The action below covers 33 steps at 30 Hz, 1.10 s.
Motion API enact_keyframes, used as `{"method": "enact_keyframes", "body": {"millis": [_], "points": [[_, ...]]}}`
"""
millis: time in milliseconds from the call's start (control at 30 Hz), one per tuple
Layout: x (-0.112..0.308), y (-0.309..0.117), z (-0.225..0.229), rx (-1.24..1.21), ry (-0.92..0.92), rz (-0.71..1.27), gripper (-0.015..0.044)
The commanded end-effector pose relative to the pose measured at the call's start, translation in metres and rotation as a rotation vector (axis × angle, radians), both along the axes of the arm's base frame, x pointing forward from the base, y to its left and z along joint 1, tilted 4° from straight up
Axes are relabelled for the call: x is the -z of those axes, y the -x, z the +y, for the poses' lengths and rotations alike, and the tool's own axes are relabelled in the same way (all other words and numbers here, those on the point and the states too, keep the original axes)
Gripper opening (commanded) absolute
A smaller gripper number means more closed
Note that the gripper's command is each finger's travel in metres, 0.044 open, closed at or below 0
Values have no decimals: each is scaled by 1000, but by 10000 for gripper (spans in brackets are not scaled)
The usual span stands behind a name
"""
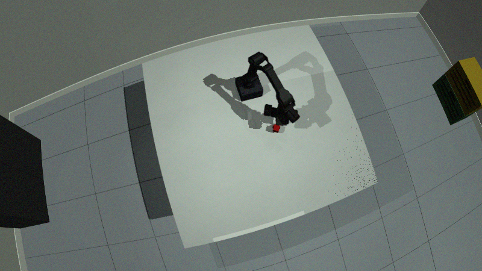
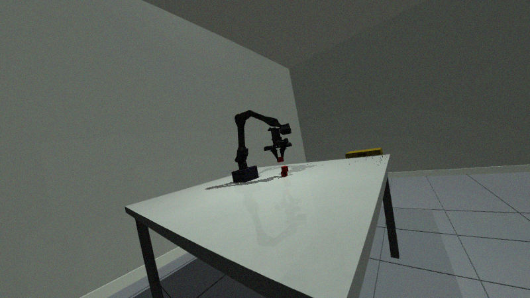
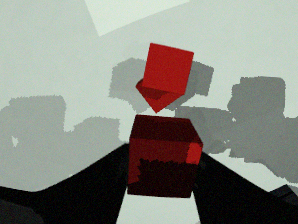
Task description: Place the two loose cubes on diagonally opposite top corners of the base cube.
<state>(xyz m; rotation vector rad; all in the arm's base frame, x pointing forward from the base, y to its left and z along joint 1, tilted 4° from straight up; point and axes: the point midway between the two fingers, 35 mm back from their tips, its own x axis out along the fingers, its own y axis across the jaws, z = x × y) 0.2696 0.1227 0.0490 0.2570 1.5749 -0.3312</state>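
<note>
My gripper (image 2: 280, 157) (image 3: 161, 154) is shut on a red loose cube (image 2: 279, 159) (image 3: 162, 150), held in the air above the table and above the height of the stack. The other loose cube (image 2: 284, 168) (image 3: 169, 67) rests on top of the red base cube (image 2: 284, 174) (image 3: 156, 103), offset from it, so a corner of the base shows below it in the wrist view. In the wrist view the held cube appears just below this stack, with a narrow strip of table visible between. In the top view the stack shows as a small red patch beside the arm; the held cube is hidden there.
The white table (image 1: 235, 175) (image 2: 296, 222) carries the arm's base (image 1: 249, 89) (image 2: 244, 174), behind the stack. Arm shadows fall around the cubes. A yellow and green box (image 1: 461, 87) stands off the table at the right, and a black block (image 1: 20, 175) at the left.
</note>
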Motion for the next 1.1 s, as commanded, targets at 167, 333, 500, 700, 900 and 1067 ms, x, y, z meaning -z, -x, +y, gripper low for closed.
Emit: {"method": "enact_keyframes", "body": {"millis": [167,333,500,700,900,1067], "points": [[20,1,0,21,-4,2,105],[31,2,-1,25,-4,1,105],[31,2,-1,25,-4,1,105],[37,2,-1,24,-4,1,105],[54,2,-2,23,-4,2,105],[60,2,-2,22,-4,2,105]]}}
